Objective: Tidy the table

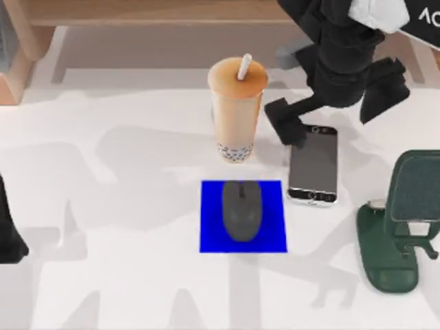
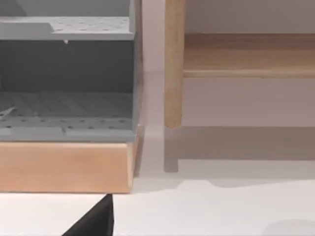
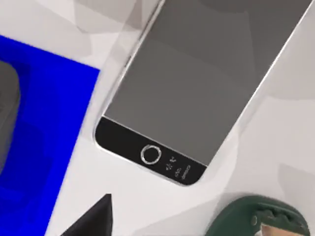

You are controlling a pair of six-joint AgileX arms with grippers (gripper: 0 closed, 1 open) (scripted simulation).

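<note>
1. The right pincer [image 1: 292,124] hung over the far end of the flat black-and-silver phone [image 1: 313,165], fingers spread wide.
2. The phone lay on the plain white bench [image 1: 124,206], just right of the small blue square mat [image 1: 275,220].
3. The left arm [image 1: 10,234] sat parked at the bench's left edge.

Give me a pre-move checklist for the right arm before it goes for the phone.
1. Right gripper above the far end of the phone: ok.
2. Phone lying flat on the table, screen up: ok.
3. Phone apart from the blue mat and the mouse: ok.
4. Green phone stand upright and free to the phone's right: ok.
5. Bubble tea cup close beside the gripper, clearance: cannot tell.
6. Left arm parked at the left edge: ok.
</note>
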